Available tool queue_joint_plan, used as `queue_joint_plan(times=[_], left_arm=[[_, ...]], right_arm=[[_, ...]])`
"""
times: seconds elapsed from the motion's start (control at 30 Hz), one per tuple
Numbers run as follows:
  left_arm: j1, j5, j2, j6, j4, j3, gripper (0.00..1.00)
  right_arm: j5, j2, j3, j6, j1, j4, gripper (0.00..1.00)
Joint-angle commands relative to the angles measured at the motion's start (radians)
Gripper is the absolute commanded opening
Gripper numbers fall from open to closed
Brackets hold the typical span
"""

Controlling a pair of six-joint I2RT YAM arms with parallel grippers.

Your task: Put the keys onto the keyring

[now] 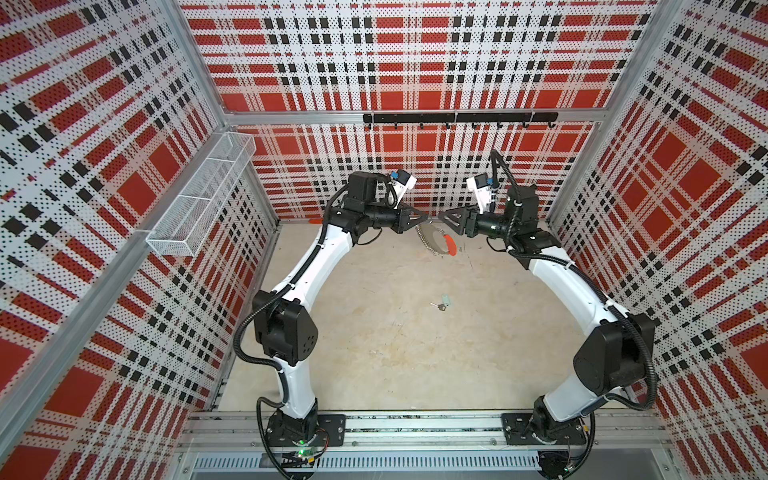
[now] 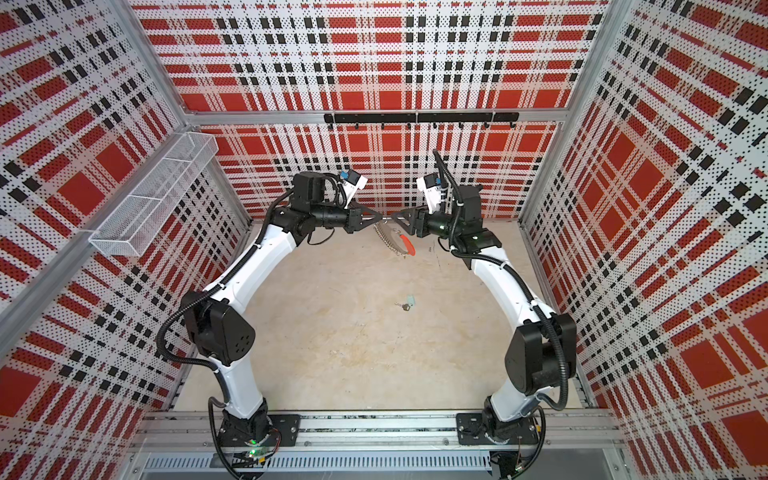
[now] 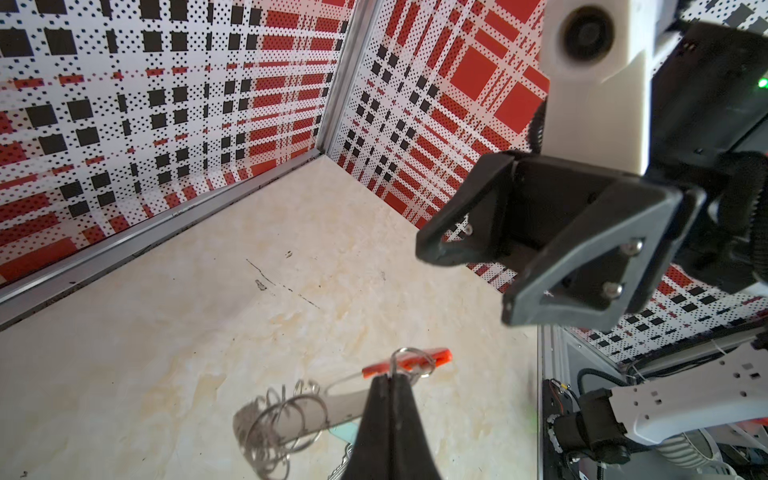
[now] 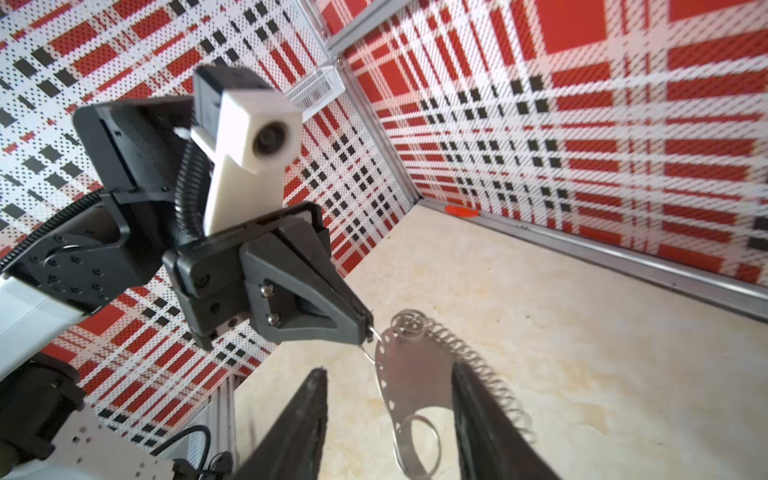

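Keys: the keys, a single tiny silver metal key with a dark head joined to a small pale mint-green rectangular tag, were seen lying on the pale marbled table, held by nothing.
Keys to grippers: they were found near the table's middle, well apart from both grippers, on the side nearer the arm bases.
Keyring: the keyring, a large flat silver-grey ring with one orange-red arc segment and many small silver wire clips on its rim, was seen hanging tilted just below the two gripper tips; whether its lower edge touched the table could not be told.
Left gripper: the left gripper was clamped tight on one wire clip, and the keyring was carried by that clip.
Right gripper: the right gripper was seen with jaws partly spread, nothing gripped; in its wrist view the ring lay between its fingers, contact unclear.
Container: a white wire-mesh basket was mounted on the left wall and divided into three compartments.
Other: a small orange-red strip was seen at the foot of the back wall.
Counts: one key set, one keyring, two grippers, one basket and one strip were counted.
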Motion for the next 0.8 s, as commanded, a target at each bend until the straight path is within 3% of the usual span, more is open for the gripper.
queue_joint_plan(times=[0.0,0.13,0.27,0.77], left_arm=[[-0.022,0.009,0.019,0.048,-0.054,0.072,0.0],[-0.034,0.013,0.038,0.074,-0.115,0.121,0.0],[-0.043,0.01,0.039,0.08,-0.131,0.129,0.0],[-0.056,0.016,0.046,0.077,-0.139,0.152,0.0]], right_arm=[[-0.057,-0.004,0.021,-0.074,-0.013,-0.021,0.43],[-0.167,0.061,0.095,-0.092,-0.012,-0.074,0.33],[-0.223,0.081,0.106,-0.098,-0.007,-0.095,0.31],[-0.229,0.081,0.059,-0.11,-0.004,-0.107,0.28]])
